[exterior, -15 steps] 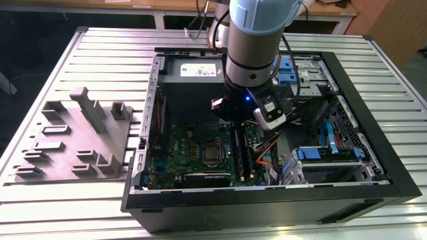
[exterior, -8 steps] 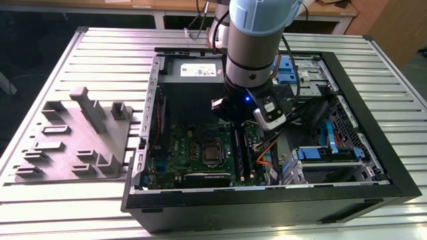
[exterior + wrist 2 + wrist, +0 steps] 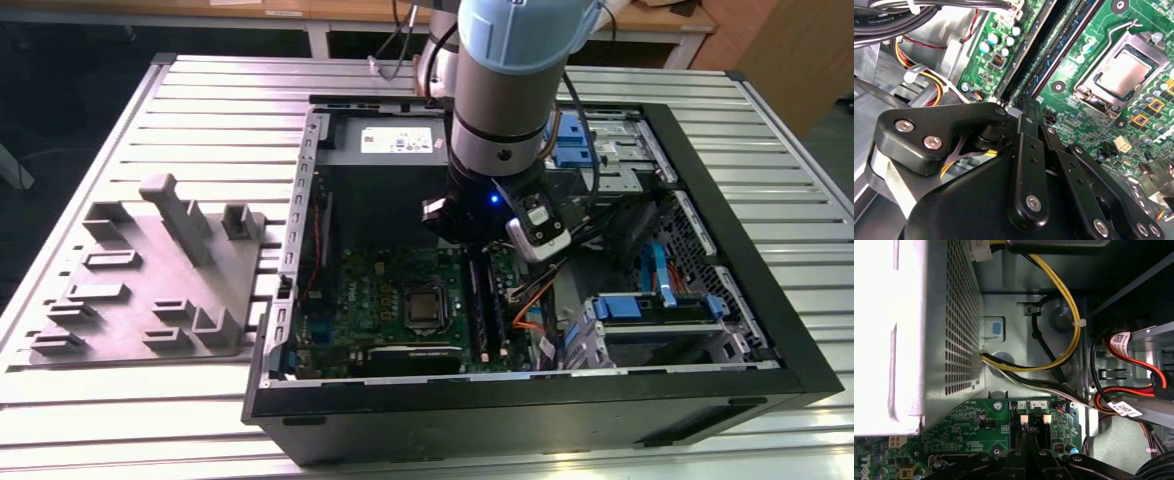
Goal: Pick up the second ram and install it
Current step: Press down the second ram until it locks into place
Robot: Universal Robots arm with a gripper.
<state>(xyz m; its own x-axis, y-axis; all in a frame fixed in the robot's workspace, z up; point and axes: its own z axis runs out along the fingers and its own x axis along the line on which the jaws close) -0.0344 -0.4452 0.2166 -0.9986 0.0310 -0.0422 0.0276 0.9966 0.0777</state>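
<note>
Second ram (image 3: 1026,75): we record a dark strip standing in the long black slots of the green motherboard (image 3: 1079,95), directly under the gripper (image 3: 1029,107), near the silver processor socket (image 3: 1121,75). Gripper: fingers drawn together at the strip's top edge; whether they pinch it or merely press on it we cannot tell. In the exterior view, the arm (image 3: 501,110) reaches down into the open computer case (image 3: 747,330); a grey fixture tray (image 3: 147,275) lies to the exterior view's left.

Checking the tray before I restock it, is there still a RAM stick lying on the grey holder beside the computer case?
No, in the exterior view the grey holder carries nothing but its own moulded posts and pockets.
</note>
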